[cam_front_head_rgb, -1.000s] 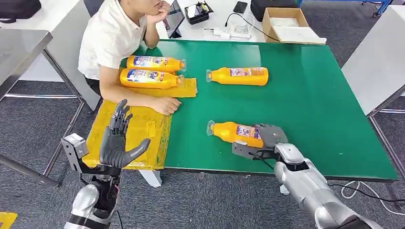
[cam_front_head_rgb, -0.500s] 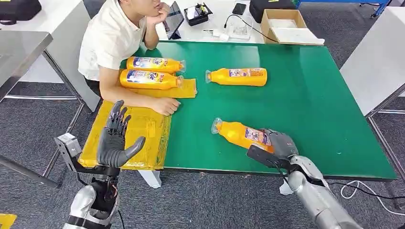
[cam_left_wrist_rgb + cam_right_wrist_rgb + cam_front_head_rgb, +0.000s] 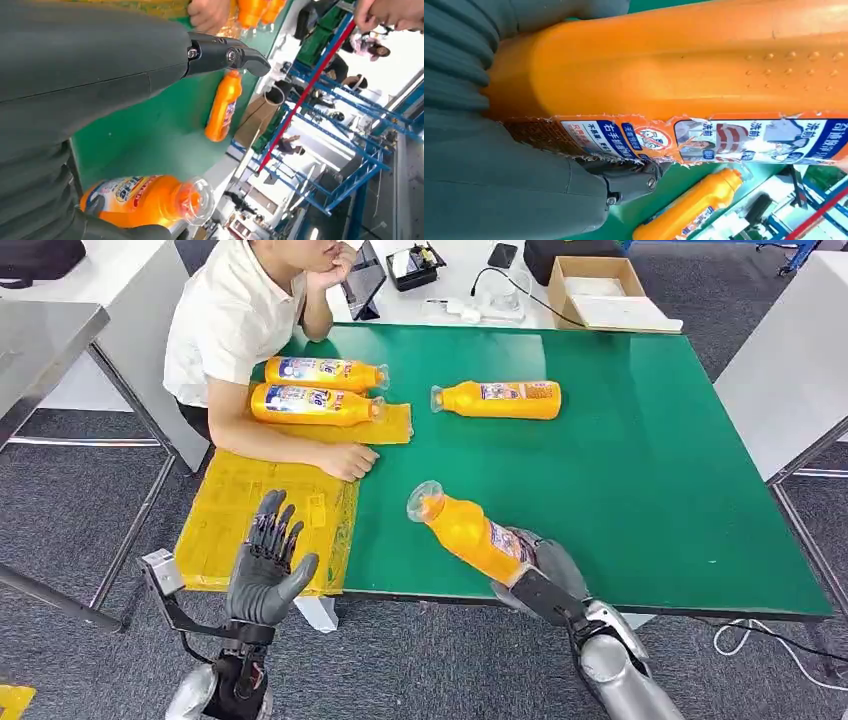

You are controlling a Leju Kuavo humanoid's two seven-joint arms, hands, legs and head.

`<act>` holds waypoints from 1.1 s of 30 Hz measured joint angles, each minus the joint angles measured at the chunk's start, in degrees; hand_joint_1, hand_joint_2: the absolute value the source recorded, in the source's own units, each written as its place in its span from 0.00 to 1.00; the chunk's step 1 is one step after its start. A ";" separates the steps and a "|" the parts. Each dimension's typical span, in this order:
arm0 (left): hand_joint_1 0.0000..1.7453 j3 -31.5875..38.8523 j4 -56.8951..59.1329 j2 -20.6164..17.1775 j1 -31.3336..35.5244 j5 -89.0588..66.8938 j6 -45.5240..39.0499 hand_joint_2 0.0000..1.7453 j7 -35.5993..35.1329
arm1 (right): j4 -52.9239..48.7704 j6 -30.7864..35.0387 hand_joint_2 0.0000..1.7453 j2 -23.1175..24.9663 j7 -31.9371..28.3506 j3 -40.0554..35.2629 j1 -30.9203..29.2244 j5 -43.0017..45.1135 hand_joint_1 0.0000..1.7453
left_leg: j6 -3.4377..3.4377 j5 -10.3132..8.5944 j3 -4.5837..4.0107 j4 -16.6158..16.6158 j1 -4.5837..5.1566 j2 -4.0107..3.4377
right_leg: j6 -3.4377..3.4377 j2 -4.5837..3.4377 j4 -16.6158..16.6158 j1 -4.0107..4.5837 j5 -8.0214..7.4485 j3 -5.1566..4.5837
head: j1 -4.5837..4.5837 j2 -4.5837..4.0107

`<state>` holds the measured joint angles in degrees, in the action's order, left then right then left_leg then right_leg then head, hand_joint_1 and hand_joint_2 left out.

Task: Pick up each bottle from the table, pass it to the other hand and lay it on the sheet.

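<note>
At the near edge of the table [image 3: 640,470], the right hand [image 3: 545,575] grips the base end of an orange bottle [image 3: 468,532], fingers wrapped round the labelled body, as the right wrist view shows close up. The bottle is lifted off the green top and tilted, its long axis running diagonally from the hand up and toward the robot's left, its clear cap [image 3: 424,499] leading; that slant looks meant to offer the neck end across for a handover. The left hand [image 3: 268,565] hangs just off the table's near-left corner, holding nothing, palm raised and fingers spread wide, apparently waiting to receive. It sits right in front of the yellow sheet [image 3: 250,515], a short way from where the bottle must be laid. Farther off, a lone bottle [image 3: 500,399] lies flat mid-table, cap toward the left. Two bottles [image 3: 315,390] lie side by side on a farther sheet, beside a seated person's forearm [image 3: 290,445].
</note>
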<state>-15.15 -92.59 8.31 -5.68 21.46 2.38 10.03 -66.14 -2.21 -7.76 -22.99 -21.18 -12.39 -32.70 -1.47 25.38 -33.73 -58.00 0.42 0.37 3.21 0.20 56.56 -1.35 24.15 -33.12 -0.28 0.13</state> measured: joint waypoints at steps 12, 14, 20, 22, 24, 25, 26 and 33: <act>0.00 -0.54 -0.09 0.00 -0.02 0.02 0.15 1.00 0.00 | -1.18 0.00 1.00 0.17 -0.44 0.55 0.66 0.39 1.00 | 0.00 0.00 -0.02 0.00 -0.02 -0.01 | 0.00 0.00 0.00 0.01 0.00 -0.03 | 0.00 -0.02; 0.00 -1.39 -0.09 -0.08 -0.01 -1.96 0.78 1.00 0.17 | -1.44 -0.11 1.00 0.52 -1.90 0.61 0.65 1.62 1.00 | 0.00 0.00 -0.04 0.00 -0.02 0.00 | 0.00 0.00 0.00 0.01 0.00 -0.04 | 0.00 -0.02; 0.00 -7.20 3.00 -0.15 0.70 -9.46 1.62 1.00 0.68 | -4.70 -3.46 1.00 3.39 -2.62 0.39 -0.57 5.75 1.00 | 0.00 0.00 -0.06 0.00 -0.01 -0.01 | 0.00 0.00 0.00 0.01 0.00 -0.05 | 0.00 -0.02; 0.00 -9.34 4.13 -0.15 0.74 -9.46 2.84 1.00 1.36 | -5.00 -3.96 1.00 4.81 -2.58 -0.07 -1.10 6.43 1.00 | 0.00 0.00 -0.05 0.00 -0.02 -0.02 | 0.00 -0.01 0.00 0.01 0.00 -0.07 | 0.02 -0.02; 0.00 -11.18 4.96 -0.15 0.98 -8.80 3.99 1.00 1.57 | -4.98 -4.79 1.00 6.42 -3.13 -1.11 -0.98 7.06 1.00 | 0.00 0.00 -0.05 0.00 -0.02 -0.01 | 0.00 0.00 0.00 0.02 0.00 -0.07 | 0.00 -0.02; 0.00 -11.74 5.24 -0.22 1.06 -7.27 5.57 1.00 1.44 | -4.96 -5.48 1.00 7.18 -3.95 -1.92 -0.80 7.30 1.00 | 0.00 0.00 -0.08 0.00 -0.03 -0.02 | 0.00 0.00 0.00 0.02 0.00 -0.09 | 0.00 -0.02; 0.00 -12.46 6.10 -0.88 2.12 -5.17 8.91 1.00 1.57 | -4.63 -6.39 1.00 8.09 -5.27 -2.93 -0.99 7.32 1.00 | 0.01 0.00 -0.15 0.00 -0.04 -0.02 | 0.00 0.00 0.01 0.03 0.00 -0.15 | 0.02 0.00; 0.00 -12.02 19.54 -4.74 13.59 -14.03 14.56 1.00 5.92 | -0.76 -5.25 1.00 12.87 -7.17 -10.27 -5.78 9.33 1.00 | 0.22 -0.27 -0.26 0.01 -0.22 0.11 | -0.22 0.06 0.08 0.20 -0.14 -0.28 | -0.13 0.00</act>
<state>-27.17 -73.04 3.56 7.91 7.43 16.94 15.95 -66.90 -7.45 5.12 -30.16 -31.45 -18.17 -23.37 -1.25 25.11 -33.99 -57.99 0.20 0.48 2.98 0.26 56.64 -1.16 24.01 -33.40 -0.42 0.13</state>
